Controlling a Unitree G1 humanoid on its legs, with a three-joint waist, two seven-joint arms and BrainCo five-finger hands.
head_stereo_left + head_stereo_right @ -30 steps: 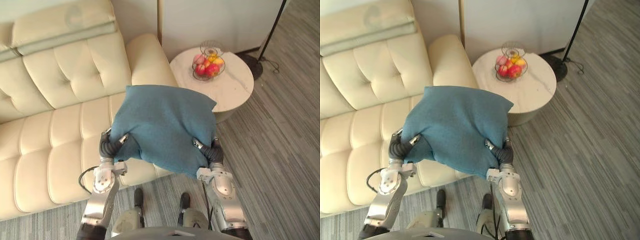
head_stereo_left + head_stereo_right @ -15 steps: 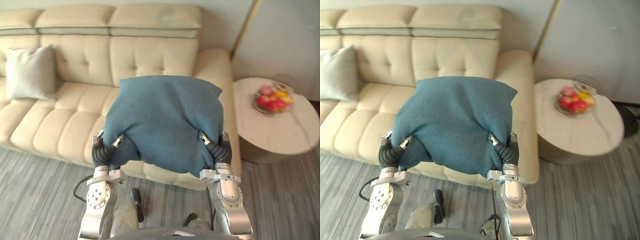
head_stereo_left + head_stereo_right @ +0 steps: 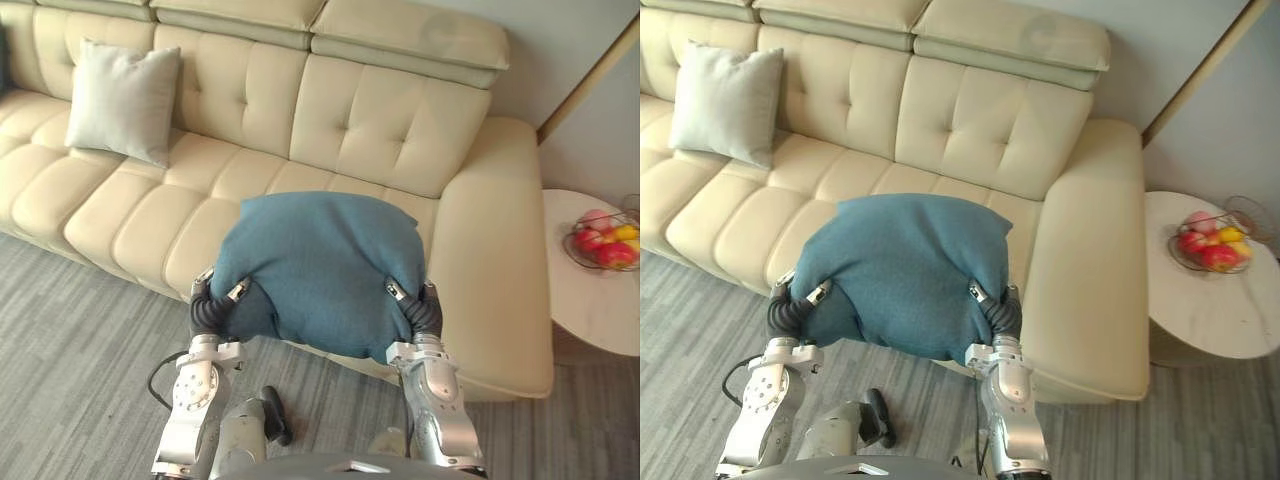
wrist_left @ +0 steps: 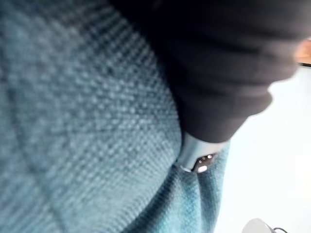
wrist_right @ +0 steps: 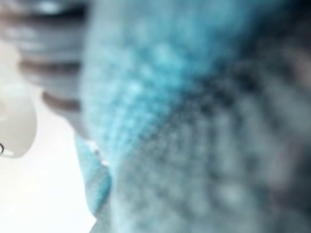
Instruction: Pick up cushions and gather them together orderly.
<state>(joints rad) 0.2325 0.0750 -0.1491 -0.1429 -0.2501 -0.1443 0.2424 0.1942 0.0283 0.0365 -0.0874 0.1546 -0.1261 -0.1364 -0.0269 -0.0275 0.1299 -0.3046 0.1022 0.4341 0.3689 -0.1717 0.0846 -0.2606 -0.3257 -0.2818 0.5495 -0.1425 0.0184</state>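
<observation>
A blue knitted cushion (image 3: 320,270) hangs in the air in front of me, over the front edge of the cream sofa (image 3: 400,120). My left hand (image 3: 212,305) grips its near left corner and my right hand (image 3: 420,310) its near right corner. Each thumb lies on top of the fabric while the fingers are tucked underneath. The blue weave (image 4: 73,121) presses against the left hand's dark cover (image 4: 218,73) in the left wrist view, and the same cloth (image 5: 194,121) shows close up in the right wrist view. A light grey cushion (image 3: 122,100) leans on the sofa's backrest at the far left.
A round white side table (image 3: 600,310) stands to the right of the sofa's armrest (image 3: 495,250), with a wire fruit basket (image 3: 605,240) on it. Grey striped floor (image 3: 70,340) runs along the front of the sofa.
The camera has swung left along the sofa, so the table slid to the right edge and the grey cushion came closer. The blue cushion stays held in both hands, a little lower.
</observation>
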